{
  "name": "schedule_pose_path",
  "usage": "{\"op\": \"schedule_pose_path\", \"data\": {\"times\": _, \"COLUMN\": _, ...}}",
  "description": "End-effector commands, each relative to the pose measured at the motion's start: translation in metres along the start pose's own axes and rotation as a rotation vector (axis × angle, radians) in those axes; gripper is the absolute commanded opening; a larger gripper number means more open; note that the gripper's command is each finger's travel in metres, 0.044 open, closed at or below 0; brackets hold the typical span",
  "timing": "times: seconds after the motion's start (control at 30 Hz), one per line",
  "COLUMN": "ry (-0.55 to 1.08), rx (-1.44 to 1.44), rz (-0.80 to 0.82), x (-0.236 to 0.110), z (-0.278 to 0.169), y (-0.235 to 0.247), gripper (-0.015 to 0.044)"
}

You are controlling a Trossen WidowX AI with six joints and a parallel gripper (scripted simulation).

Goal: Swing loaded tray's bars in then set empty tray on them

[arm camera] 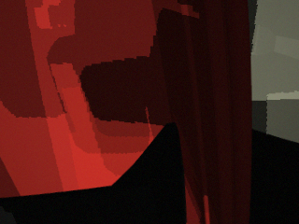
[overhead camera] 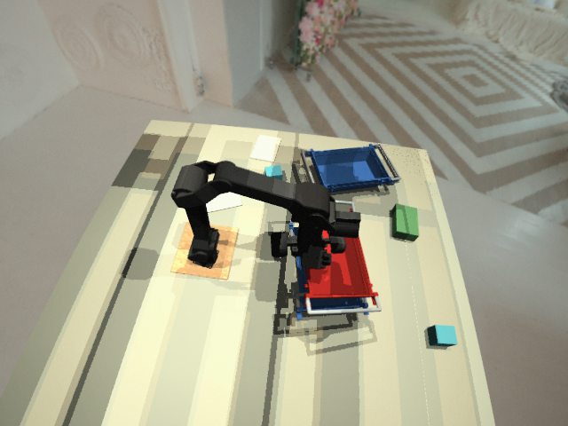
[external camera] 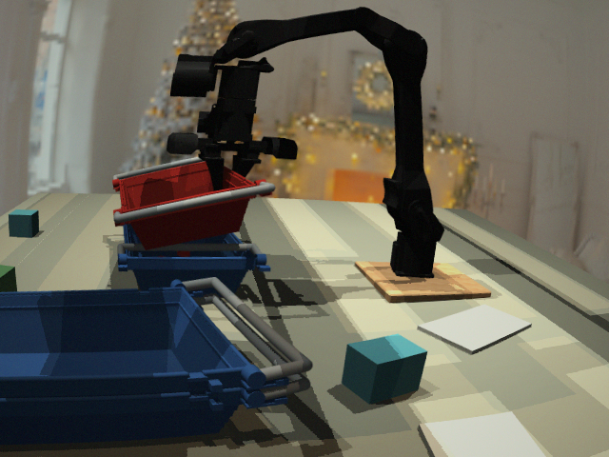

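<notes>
The loaded blue tray (overhead camera: 339, 303) (external camera: 191, 270) stands on the table, mostly hidden by the red tray above it. Its near-end grey bar (external camera: 186, 247) lies across its top in the exterior view; its other bar is hidden. A small red patch of load (external camera: 183, 253) shows inside. The empty red tray (overhead camera: 343, 270) (external camera: 182, 221) (arm camera: 93, 154) hangs over it, tilted, its robot side higher; its own bars are swung out. My gripper (external camera: 229, 178) (arm camera: 190, 129) is shut on its robot-side wall. Whether the red tray's lower edge touches the blue tray or bar I cannot tell.
More blue trays (overhead camera: 353, 169) (external camera: 98, 325), apparently stacked, stand at the table's far end in the top view. A green block (overhead camera: 405, 222) (external camera: 7, 281), a teal block (overhead camera: 442, 335) (external camera: 23, 223), another teal block (overhead camera: 273, 171) (external camera: 384, 368) and two white plates lie around.
</notes>
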State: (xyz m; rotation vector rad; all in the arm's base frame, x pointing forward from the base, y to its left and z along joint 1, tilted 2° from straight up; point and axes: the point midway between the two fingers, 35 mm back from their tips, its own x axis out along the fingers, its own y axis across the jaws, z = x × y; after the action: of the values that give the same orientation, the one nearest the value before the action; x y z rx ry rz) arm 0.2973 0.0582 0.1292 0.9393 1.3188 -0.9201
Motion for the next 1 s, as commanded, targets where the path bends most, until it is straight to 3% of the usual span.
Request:
{"op": "schedule_pose_path", "data": {"times": 0.0, "ry": -0.004, "rx": 0.011, "rz": -0.03, "x": 0.005, "z": 0.003, "y": -0.005, "gripper": 0.0}}
{"op": "schedule_pose_path", "data": {"times": 0.97, "ry": -0.004, "rx": 0.011, "rz": -0.03, "x": 0.014, "z": 0.005, "y": -0.007, "gripper": 0.0}}
